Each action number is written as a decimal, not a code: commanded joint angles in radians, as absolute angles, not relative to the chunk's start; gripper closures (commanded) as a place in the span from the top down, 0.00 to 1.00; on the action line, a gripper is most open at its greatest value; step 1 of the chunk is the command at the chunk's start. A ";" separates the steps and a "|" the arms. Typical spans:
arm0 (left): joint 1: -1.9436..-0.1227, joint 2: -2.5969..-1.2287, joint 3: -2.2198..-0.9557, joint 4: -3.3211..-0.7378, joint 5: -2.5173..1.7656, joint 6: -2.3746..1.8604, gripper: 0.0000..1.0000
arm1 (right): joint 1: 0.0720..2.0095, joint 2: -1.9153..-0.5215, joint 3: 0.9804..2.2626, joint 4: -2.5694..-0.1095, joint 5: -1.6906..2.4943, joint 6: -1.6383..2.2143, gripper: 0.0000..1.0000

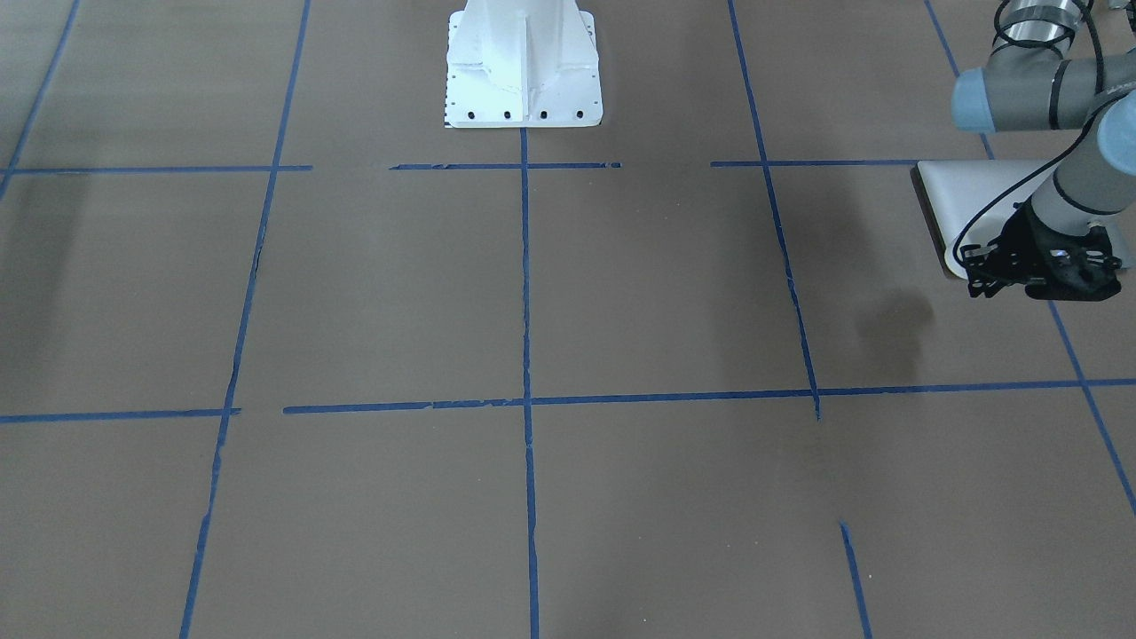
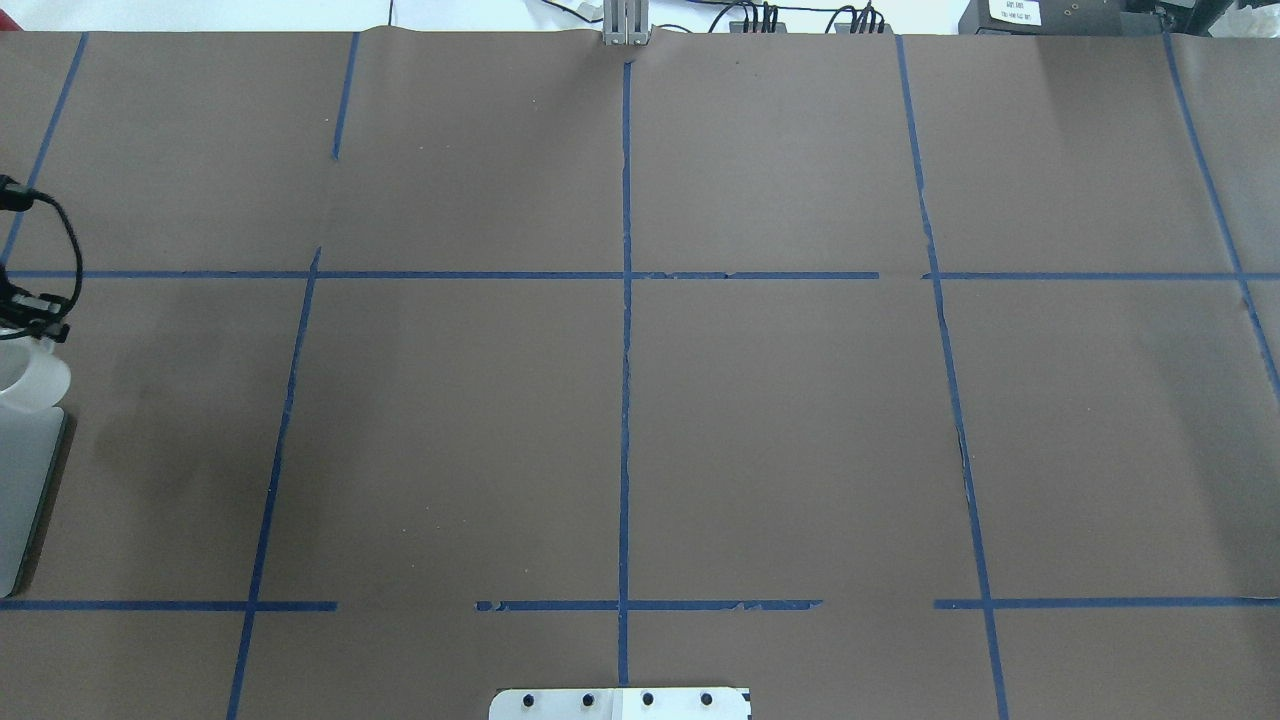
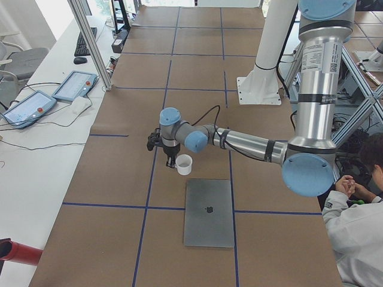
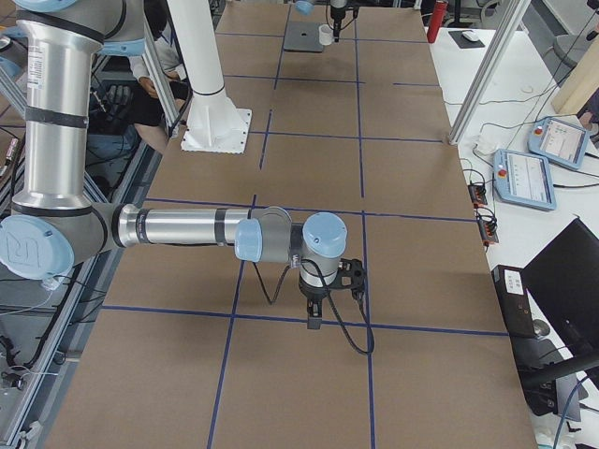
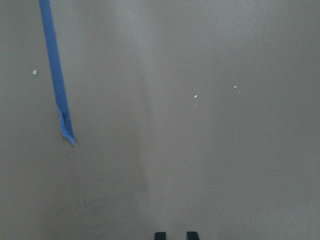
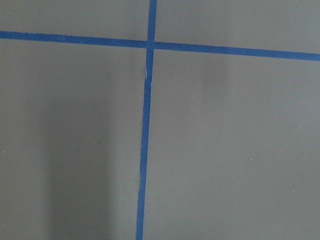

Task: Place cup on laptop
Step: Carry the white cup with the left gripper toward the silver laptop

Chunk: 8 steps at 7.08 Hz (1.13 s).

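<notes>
The small white cup (image 3: 184,164) hangs beside my left gripper (image 3: 170,163), just off the far corner of the silver-grey laptop (image 3: 208,218), which lies flat with its lid shut. The overhead view shows the cup (image 2: 32,380) under the gripper (image 2: 32,322) at the laptop's (image 2: 22,490) far edge. In the left wrist view the fingertips (image 5: 160,235) stand close together and the cup is out of frame. In the front view the gripper (image 1: 1034,282) hides the cup over the laptop's (image 1: 963,200) corner. My right gripper (image 4: 314,321) hovers over bare paper far away; I cannot tell its state.
The table is brown paper with blue tape lines. The white bolted robot base (image 1: 524,80) stands at mid-table on the robot's side. A seated person (image 3: 359,227) is beside the left arm's base. Teach pendants (image 3: 75,86) and a metal post (image 3: 90,42) are on the side bench.
</notes>
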<state>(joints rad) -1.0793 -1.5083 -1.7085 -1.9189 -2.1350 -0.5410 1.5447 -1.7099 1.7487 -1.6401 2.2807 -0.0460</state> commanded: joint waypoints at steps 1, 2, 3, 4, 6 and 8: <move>-1.135 -1.302 -1.643 -2.184 -2.137 -0.497 0.00 | 1.545 -1.710 1.749 -1.640 2.280 -0.046 1.00; -1.153 -1.299 -1.568 -2.282 -2.176 -0.499 0.00 | 1.545 -1.710 1.749 -1.640 2.281 -0.046 1.00; -1.154 -1.299 -1.540 -2.305 -2.201 -0.503 0.00 | 1.545 -1.709 1.749 -1.640 2.281 -0.046 1.00; -1.154 -1.302 -1.534 -2.306 -2.204 -0.509 0.00 | 1.545 -1.710 1.749 -1.641 2.281 -0.046 1.00; -1.154 -1.301 -1.532 -2.306 -2.303 -0.511 0.00 | 1.545 -1.710 1.749 -1.640 2.281 -0.046 1.00; -1.152 -1.302 -1.529 -2.301 -2.304 -0.511 0.32 | 1.545 -1.710 1.749 -1.641 2.281 -0.046 1.00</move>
